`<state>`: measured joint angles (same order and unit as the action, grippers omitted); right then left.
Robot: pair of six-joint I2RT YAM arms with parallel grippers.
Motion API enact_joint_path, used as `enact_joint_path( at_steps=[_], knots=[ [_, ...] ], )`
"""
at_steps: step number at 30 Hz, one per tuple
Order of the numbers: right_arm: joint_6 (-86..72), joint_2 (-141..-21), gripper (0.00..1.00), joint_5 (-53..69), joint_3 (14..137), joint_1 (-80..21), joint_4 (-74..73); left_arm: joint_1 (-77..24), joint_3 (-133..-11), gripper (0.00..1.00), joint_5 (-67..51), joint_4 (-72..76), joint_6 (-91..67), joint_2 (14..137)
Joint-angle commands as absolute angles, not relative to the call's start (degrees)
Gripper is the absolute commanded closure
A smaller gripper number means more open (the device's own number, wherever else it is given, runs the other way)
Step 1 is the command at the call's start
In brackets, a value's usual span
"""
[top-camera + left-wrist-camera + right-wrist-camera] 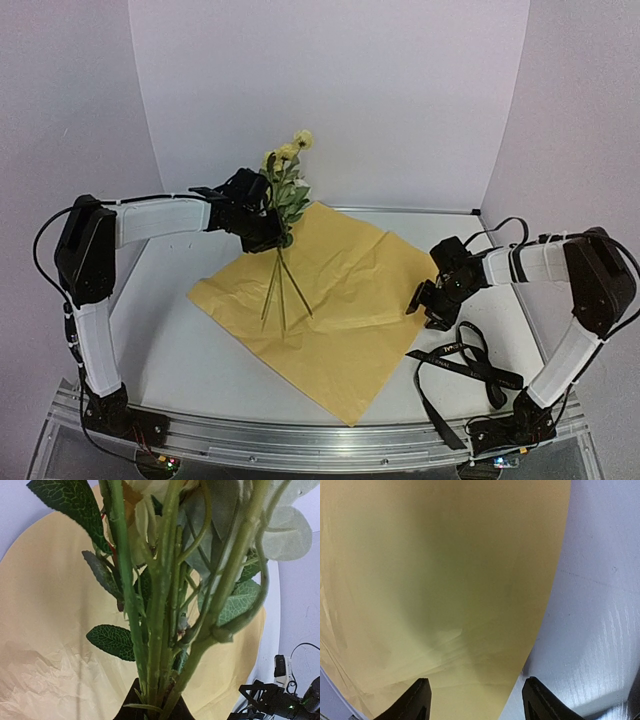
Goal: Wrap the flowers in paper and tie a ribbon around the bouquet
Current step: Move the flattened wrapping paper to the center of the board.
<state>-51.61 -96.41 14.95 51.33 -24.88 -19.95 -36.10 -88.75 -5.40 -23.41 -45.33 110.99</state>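
Observation:
The flowers (288, 165), pale yellow blossoms on long green stems, stand nearly upright, and their stem ends reach down onto the golden yellow paper (340, 300). My left gripper (262, 228) is shut on the stems just below the leaves. In the left wrist view the stems (159, 630) rise from its dark fingers (131, 707), with the paper (50, 630) behind them. My right gripper (428, 298) sits low at the paper's right corner. It (477, 702) is open, and the paper's edge (445, 580) runs between its fingertips (417, 700). The black ribbon (465, 362) lies loose on the table near the right arm.
The white table (600, 630) shows beside the paper's edge. White walls close in the back and both sides. The ribbon loops close to the right arm's base (500, 430). The right arm's gripper (275, 700) shows at the lower right of the left wrist view.

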Motion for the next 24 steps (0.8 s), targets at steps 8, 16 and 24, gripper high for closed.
enact_joint_path(
  at_steps=[8, 16, 24],
  knots=[
    [-55.0, -101.0, 0.80, 18.2, 52.0, -26.1, -14.6, -36.7, -93.3, 1.00, -8.5, -17.1, -46.1, 113.9],
    [-54.1, -101.8, 0.94, 20.5, 53.4, -29.4, -15.8, -37.5, -94.6, 1.00, -9.3, -17.0, -46.3, 116.2],
    [-56.1, -98.0, 0.96, 19.0, 51.3, -33.2, -18.0, -38.5, -98.1, 1.00, -10.4, -17.7, -46.5, 120.3]
  ],
)
